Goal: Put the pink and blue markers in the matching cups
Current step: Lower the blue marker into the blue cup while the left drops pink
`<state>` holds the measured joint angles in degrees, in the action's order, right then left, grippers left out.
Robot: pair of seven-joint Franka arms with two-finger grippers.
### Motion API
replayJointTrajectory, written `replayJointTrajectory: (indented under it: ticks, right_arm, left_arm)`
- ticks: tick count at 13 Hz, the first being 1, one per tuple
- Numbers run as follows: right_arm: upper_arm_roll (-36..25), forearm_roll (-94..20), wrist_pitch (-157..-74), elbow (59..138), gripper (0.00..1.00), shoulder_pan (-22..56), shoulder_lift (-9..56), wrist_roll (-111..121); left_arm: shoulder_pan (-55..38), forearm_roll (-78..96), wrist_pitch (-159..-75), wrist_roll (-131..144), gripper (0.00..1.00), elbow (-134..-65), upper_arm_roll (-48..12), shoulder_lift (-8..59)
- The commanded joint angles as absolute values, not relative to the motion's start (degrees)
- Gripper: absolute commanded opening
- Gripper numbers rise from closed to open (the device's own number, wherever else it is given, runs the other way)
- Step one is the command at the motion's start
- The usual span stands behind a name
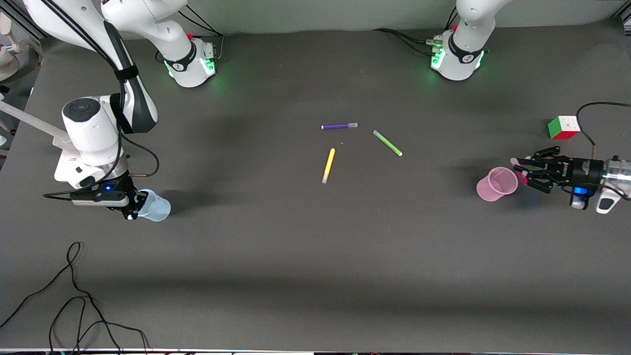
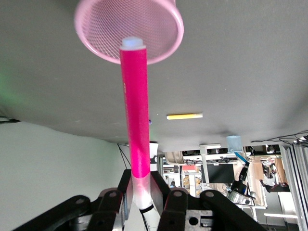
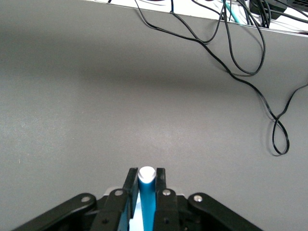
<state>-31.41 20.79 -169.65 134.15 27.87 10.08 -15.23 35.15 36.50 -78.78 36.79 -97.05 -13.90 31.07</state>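
Observation:
My left gripper (image 1: 522,172), well above the table at the left arm's end, is shut on the pink marker (image 2: 134,110). It grips the marker by its pale cap, and the white tip points into the mouth of the pink cup (image 2: 96,29). In the front view the pink cup (image 1: 497,184) sits right beside the fingers. My right gripper (image 3: 147,180) is shut on the blue marker (image 3: 147,202), whose white tip shows between the fingers. In the front view this gripper (image 1: 132,209) touches the pale blue cup (image 1: 154,205) at the right arm's end, and the blue marker is hidden there.
A purple pen (image 1: 339,126), a green pen (image 1: 387,143) and a yellow pen (image 1: 328,165) lie mid-table. A colour cube (image 1: 563,127) sits farther from the front camera than the left gripper. Loose black cables (image 1: 74,296) lie near the table's front edge at the right arm's end.

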Motion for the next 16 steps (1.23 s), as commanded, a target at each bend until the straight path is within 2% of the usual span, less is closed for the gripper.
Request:
replayJointTrajectory:
  ticks: [1, 5, 9, 10, 11, 12, 14, 16]
  right_arm:
    - [-32.26, 22.06, -170.24, 134.38, 1.00, 28.30, 9.67, -15.47]
    - [-32.08, 21.88, -168.68, 132.28, 1.00, 28.39, 9.67, -15.38]
    - [-30.33, 21.09, -156.57, 125.79, 1.00, 28.21, 9.06, -15.38]
    - [-29.19, 20.83, -152.18, 123.51, 1.00, 28.04, 8.79, -15.47]
    - [-27.35, 17.44, -146.92, 120.53, 1.00, 27.43, 8.88, -15.38]
    - [-24.46, 13.14, -141.12, 117.28, 1.00, 26.46, 8.79, -15.21]
    - [-18.49, 10.46, -128.39, 111.04, 1.00, 22.35, 7.66, -14.86]
    - [-10.33, 9.41, -116.69, 106.55, 1.00, 15.24, 4.68, -14.77]
  left_arm:
    - [35.68, 39.02, -83.83, 31.40, 0.00, -106.24, -13.89, 26.63]
    - [35.77, 40.08, -85.34, 28.48, 0.00, -108.81, -13.89, 26.63]
    - [36.56, 39.99, -85.87, 25.05, 0.00, -108.64, -13.62, 28.56]
    - [36.48, 39.99, -85.70, 25.05, 0.36, -108.11, -13.71, 29.35]
    - [36.56, 39.73, -85.69, 24.96, 0.87, -107.41, -13.71, 29.79]
    - [36.21, 39.20, -85.35, 24.44, 0.98, -106.27, -13.71, 29.88]
    - [35.42, 36.23, -84.64, 24.43, 0.99, -103.46, -13.88, 29.45]
    - [32.62, 30.18, -84.55, 24.70, 0.99, -101.17, -14.33, 25.86]
